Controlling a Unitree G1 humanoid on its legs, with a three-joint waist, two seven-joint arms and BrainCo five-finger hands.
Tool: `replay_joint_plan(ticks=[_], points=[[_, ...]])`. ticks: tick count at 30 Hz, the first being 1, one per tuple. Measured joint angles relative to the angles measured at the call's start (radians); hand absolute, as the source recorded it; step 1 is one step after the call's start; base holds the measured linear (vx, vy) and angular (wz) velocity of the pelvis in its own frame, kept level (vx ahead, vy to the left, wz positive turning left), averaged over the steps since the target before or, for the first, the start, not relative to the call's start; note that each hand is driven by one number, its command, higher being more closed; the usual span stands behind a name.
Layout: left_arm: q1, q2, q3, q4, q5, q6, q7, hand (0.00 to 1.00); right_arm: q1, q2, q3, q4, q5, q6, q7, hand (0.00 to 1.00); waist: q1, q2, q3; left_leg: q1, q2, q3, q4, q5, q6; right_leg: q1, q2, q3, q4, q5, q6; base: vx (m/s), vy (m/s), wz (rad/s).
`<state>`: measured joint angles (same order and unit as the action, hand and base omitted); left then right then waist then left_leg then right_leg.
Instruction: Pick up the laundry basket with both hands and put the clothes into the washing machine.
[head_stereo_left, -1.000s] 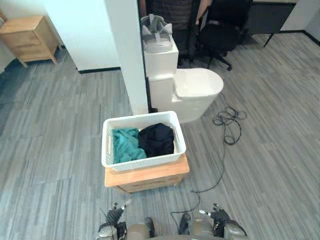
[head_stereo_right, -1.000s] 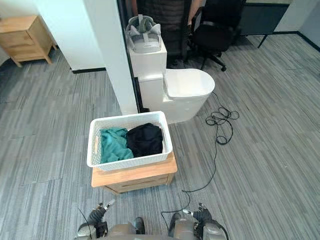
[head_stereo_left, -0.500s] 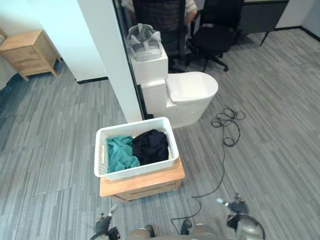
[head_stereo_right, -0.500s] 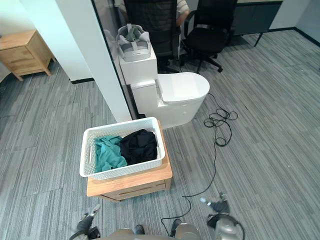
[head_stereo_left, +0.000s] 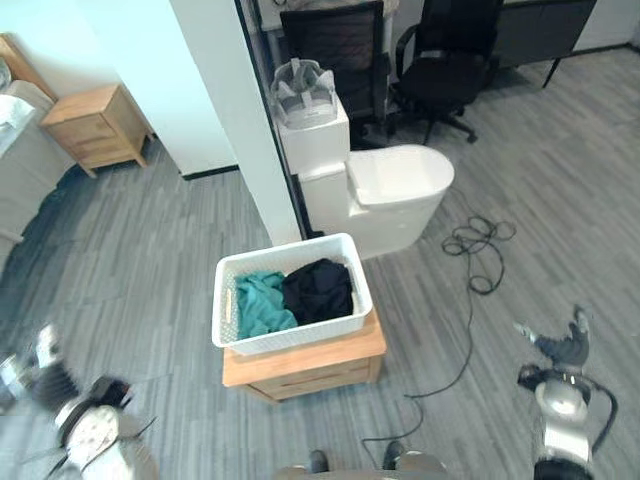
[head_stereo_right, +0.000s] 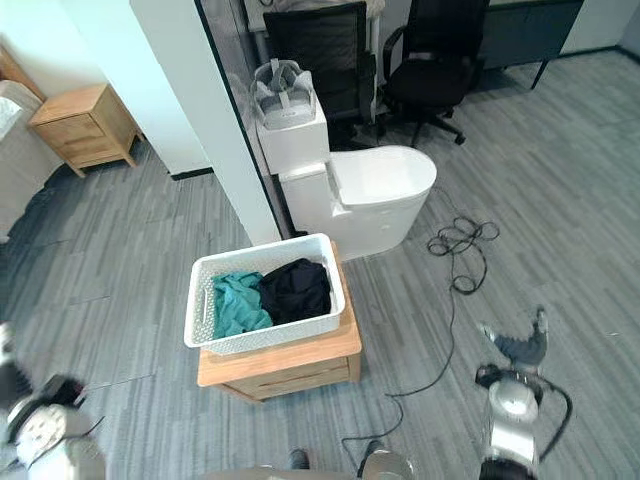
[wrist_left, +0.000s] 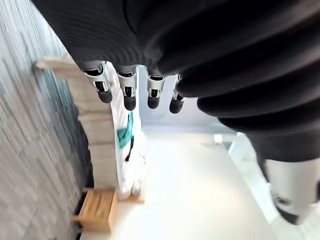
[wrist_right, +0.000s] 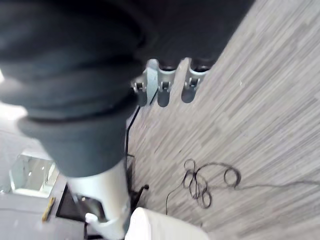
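I count one white perforated plastic laundry basket (head_stereo_left: 290, 336). It sits squarely on one low light-wood stand (head_stereo_left: 305, 362) in the middle of the grey plank floor (head_stereo_left: 150, 270). Two garments lie inside it. A crumpled teal cloth (head_stereo_left: 260, 305) fills the half toward my left, and a bunched black cloth (head_stereo_left: 318, 288) lies touching it on the right. Neither rises much above the rim.

Both hands are well apart from the basket, out over the floor on either side of the stand. The left hand (wrist_left: 129, 91) is low at the left edge of the head views. Its own wrist camera shows the fingers hanging in a loose, nearly straight row with nothing in them. The right hand (head_stereo_left: 560, 348) is off to the right. Its fingers and thumb are spread wide and it is empty too.

Just behind the basket stands one white toilet-shaped unit (head_stereo_left: 400, 180) with its lid down. One grey-and-white headset (head_stereo_left: 305, 90) rests on top of its tank. One white pillar (head_stereo_left: 250, 110) rises at the basket's back left, right beside that unit. Beyond them are two black office chairs, one (head_stereo_left: 335, 40) directly behind the tank and one (head_stereo_left: 450, 45) further right. One small light-wood bedside cabinet (head_stereo_left: 95, 125) stands against the wall at the far left. A pale bulky thing shows at that same edge, and I cannot tell what it is.
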<state>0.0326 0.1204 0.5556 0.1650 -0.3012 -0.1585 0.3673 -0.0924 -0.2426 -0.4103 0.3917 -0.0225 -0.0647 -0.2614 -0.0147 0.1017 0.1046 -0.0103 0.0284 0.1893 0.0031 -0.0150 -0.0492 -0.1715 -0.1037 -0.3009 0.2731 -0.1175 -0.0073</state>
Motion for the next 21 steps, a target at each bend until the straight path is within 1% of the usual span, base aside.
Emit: replay_joint_plan(ticks=[1,2,3,4,5,6,7,8,10,11,12,14,16,19,21], points=[[-0.055,0.023,-0.037,0.024,0.011,0.017,-0.009,0.00,-0.065,-0.015,0.032,0.019,0.018,0.003,0.001,0.00,-0.001,0.006,0.018,-0.017,-0.002,0.001,0.000,0.009,-0.002,-0.018,-0.001,0.002,0.000,0.010,-0.001,-0.11,0.031,-0.10],[-0.130,0.054,-0.070,0.040,0.060,0.058,-0.027,0.00,-0.153,-0.028,0.079,0.021,0.027,0.009,0.004,0.00,-0.004,0.008,0.054,-0.045,-0.003,0.005,-0.001,0.022,0.002,-0.049,-0.001,0.009,0.000,0.025,-0.007,-0.15,0.012,-0.14],[-0.170,0.072,-0.087,0.043,0.084,0.079,-0.037,0.00,-0.202,-0.036,0.103,0.022,0.031,0.011,0.005,0.00,-0.004,0.008,0.074,-0.064,-0.003,0.008,-0.001,0.030,0.006,-0.071,0.000,0.013,-0.002,0.035,-0.010,-0.22,0.003,-0.17],[-0.240,0.102,-0.114,0.044,0.160,0.125,-0.047,0.00,-0.295,-0.057,0.141,0.022,0.027,0.023,0.013,0.00,-0.004,0.010,0.101,-0.114,-0.003,0.013,-0.005,0.050,0.006,-0.120,0.003,0.020,-0.012,0.060,-0.014,-0.22,-0.006,-0.18],[-0.299,0.116,-0.123,0.045,0.249,0.168,-0.064,0.00,-0.376,-0.078,0.163,0.022,0.009,0.040,0.027,0.00,0.001,0.014,0.125,-0.151,-0.001,0.020,-0.017,0.069,0.014,-0.155,0.014,0.028,-0.034,0.088,-0.018,-0.17,-0.006,-0.19],[-0.326,0.122,-0.123,0.050,0.282,0.183,-0.066,0.00,-0.414,-0.086,0.172,0.024,0.007,0.045,0.029,0.00,0.003,0.015,0.141,-0.157,0.000,0.026,-0.030,0.080,0.013,-0.164,0.017,0.030,-0.049,0.102,-0.022,-0.12,-0.007,-0.21],[-0.373,0.133,-0.123,0.077,0.327,0.207,-0.071,0.00,-0.472,-0.093,0.175,0.025,0.000,0.052,0.031,0.00,0.004,0.020,0.171,-0.171,0.002,0.032,-0.041,0.092,0.020,-0.176,0.023,0.033,-0.068,0.122,-0.024,-0.10,-0.009,-0.16],[-0.420,0.141,-0.122,0.105,0.354,0.239,-0.077,0.00,-0.526,-0.107,0.175,0.025,0.000,0.056,0.030,0.00,0.007,0.020,0.205,-0.203,0.002,0.036,-0.039,0.099,0.023,-0.209,0.023,0.037,-0.065,0.131,-0.027,-0.08,-0.014,-0.08],[-0.444,0.141,-0.123,0.105,0.369,0.257,-0.069,0.00,-0.544,-0.125,0.174,0.015,-0.004,0.078,0.028,0.00,0.016,0.021,0.228,-0.237,0.002,0.039,-0.038,0.106,0.020,-0.246,0.022,0.037,-0.058,0.134,-0.028,-0.02,-0.007,0.00],[-0.450,0.141,-0.122,0.099,0.388,0.266,-0.057,0.00,-0.544,-0.127,0.174,-0.001,-0.020,0.090,0.027,0.00,0.028,0.021,0.248,-0.243,0.004,0.046,-0.038,0.106,0.020,-0.259,0.022,0.041,-0.049,0.134,-0.028,0.02,-0.024,-0.09],[-0.446,0.141,-0.122,0.085,0.402,0.274,-0.053,0.00,-0.544,-0.127,0.176,-0.028,-0.045,0.102,0.028,0.00,0.032,0.025,0.264,-0.249,0.004,0.052,-0.037,0.106,0.020,-0.269,0.022,0.046,-0.046,0.134,-0.028,0.02,-0.025,-0.10],[-0.445,0.141,-0.111,0.046,0.412,0.283,-0.044,0.00,-0.556,-0.127,0.176,-0.075,-0.088,0.115,0.028,0.00,0.037,0.030,0.282,-0.273,0.005,0.057,-0.033,0.107,0.019,-0.294,0.020,0.048,-0.037,0.134,-0.028,0.01,-0.010,-0.03],[-0.448,0.140,-0.087,-0.018,0.415,0.286,-0.034,0.00,-0.577,-0.128,0.176,-0.094,-0.109,0.116,0.028,0.00,0.039,0.030,0.303,-0.292,0.004,0.057,-0.037,0.108,0.018,-0.313,0.017,0.046,-0.034,0.134,-0.028,0.00,-0.013,0.04],[-0.443,0.140,-0.045,-0.091,0.446,0.300,-0.016,0.00,-0.581,-0.129,0.180,-0.112,-0.135,0.118,0.034,0.00,0.042,0.030,0.304,-0.322,0.002,0.057,-0.038,0.109,0.019,-0.342,0.014,0.042,-0.033,0.134,-0.028,0.01,-0.007,0.04],[-0.426,0.140,-0.011,-0.154,0.491,0.314,-0.016,0.00,-0.581,-0.129,0.185,-0.136,-0.161,0.128,0.051,0.00,0.050,0.030,0.304,-0.337,0.002,0.057,-0.039,0.109,0.019,-0.357,0.013,0.039,-0.033,0.134,-0.028,0.03,-0.005,0.04]])
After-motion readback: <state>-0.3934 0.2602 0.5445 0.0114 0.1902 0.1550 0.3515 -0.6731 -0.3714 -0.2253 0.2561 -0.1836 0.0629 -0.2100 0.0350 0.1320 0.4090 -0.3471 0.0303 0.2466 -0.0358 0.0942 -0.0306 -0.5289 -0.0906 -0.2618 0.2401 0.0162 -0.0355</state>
